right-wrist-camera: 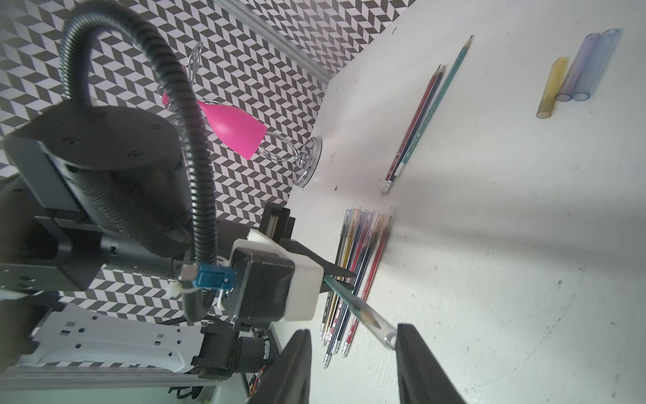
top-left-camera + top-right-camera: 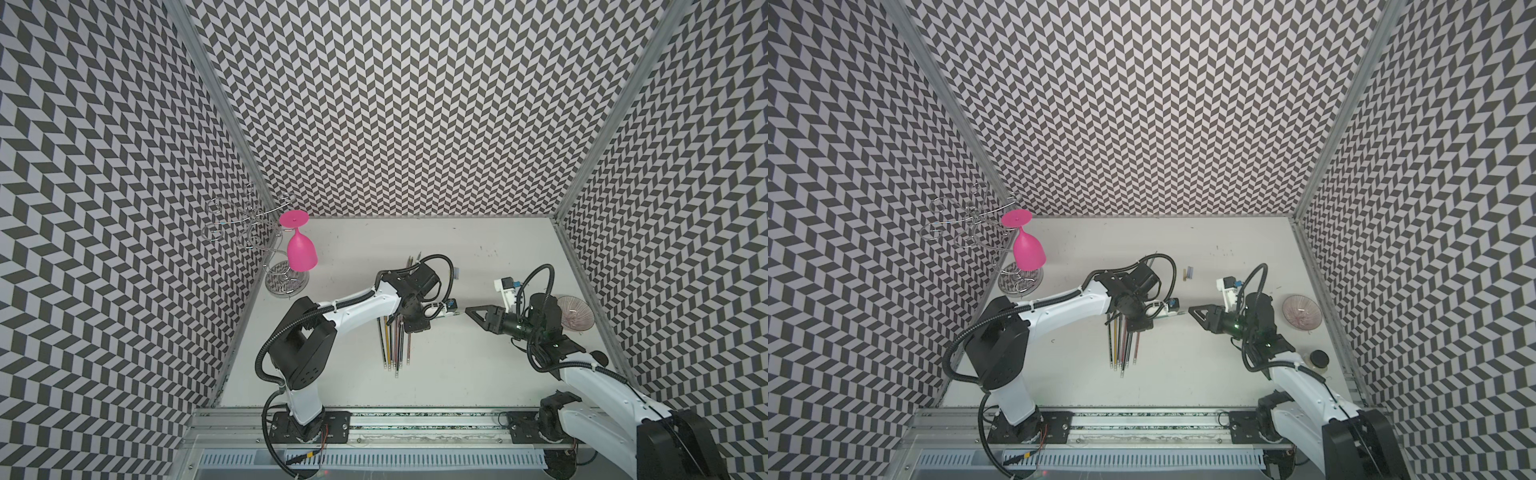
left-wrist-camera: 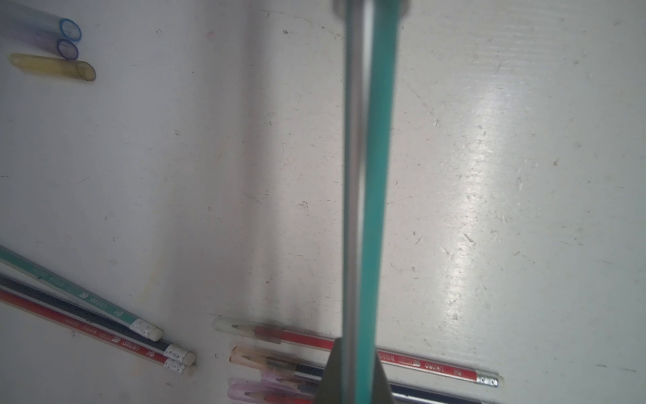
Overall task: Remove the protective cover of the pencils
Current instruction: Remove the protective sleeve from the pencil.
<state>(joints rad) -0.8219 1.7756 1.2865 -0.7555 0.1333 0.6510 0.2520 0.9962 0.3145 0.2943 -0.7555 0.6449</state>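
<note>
a: any lettering you can read?
b: yes, in the left wrist view. the teal pencil (image 3: 91,300) carries "hb" near its eraser end, seen upside down.
a: anything beside it?
b: a short brand word and a small boxed mark, too blurred to spell.
a: others?
b: the red pencil (image 3: 87,329) lying close by has "hb" in the same spot. the capped red pencil (image 3: 419,363) shows "hb" near its eraser end too, again with a word i cannot make out.
a: the other views?
b: print on the pencils there is too small to read.
</note>
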